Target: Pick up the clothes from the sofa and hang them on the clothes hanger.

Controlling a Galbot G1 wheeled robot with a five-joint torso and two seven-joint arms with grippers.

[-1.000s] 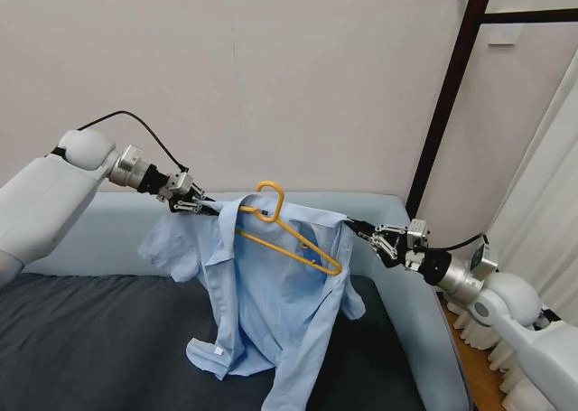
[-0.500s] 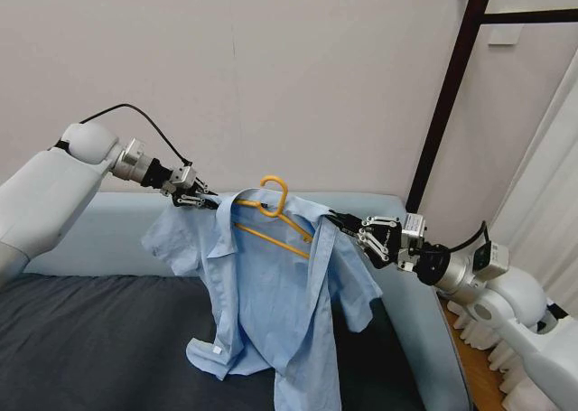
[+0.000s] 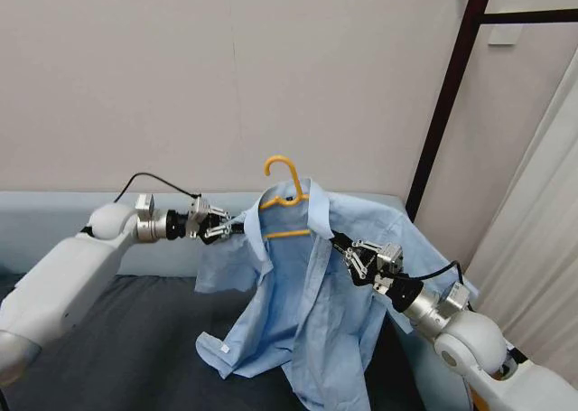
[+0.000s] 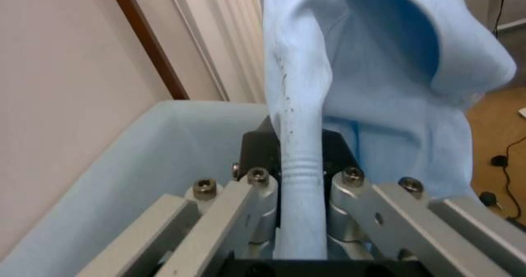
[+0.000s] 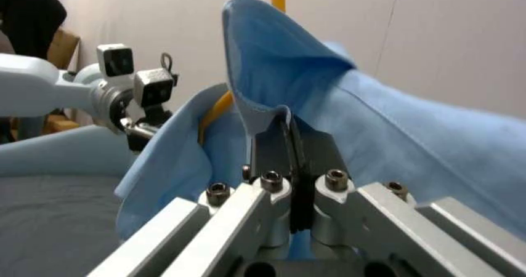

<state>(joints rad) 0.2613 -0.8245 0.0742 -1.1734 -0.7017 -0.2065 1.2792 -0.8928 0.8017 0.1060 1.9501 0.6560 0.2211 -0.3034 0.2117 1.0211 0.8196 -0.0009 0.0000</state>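
A light blue shirt (image 3: 312,312) hangs open on a yellow hanger (image 3: 283,178), held in the air above the sofa (image 3: 108,330). My left gripper (image 3: 222,228) is shut on the shirt's shoulder fabric; in the left wrist view a fold of blue cloth (image 4: 296,135) runs between its closed fingers (image 4: 246,194). My right gripper (image 3: 347,253) is shut on the shirt's other front edge just below the collar (image 5: 263,61). The right wrist view shows the hanger (image 5: 215,114) inside the shirt and the left gripper (image 5: 141,126) farther off.
A dark wooden clothes rack (image 3: 447,99) stands at the right, beside a pale curtain (image 3: 537,239). The sofa has a light blue back (image 3: 54,217) and a dark grey seat. A plain wall rises behind.
Both grippers have drawn closer together and toward me. The left arm has dropped lower. The shirt and hanger have swung upright and shifted right, with the hook now higher.
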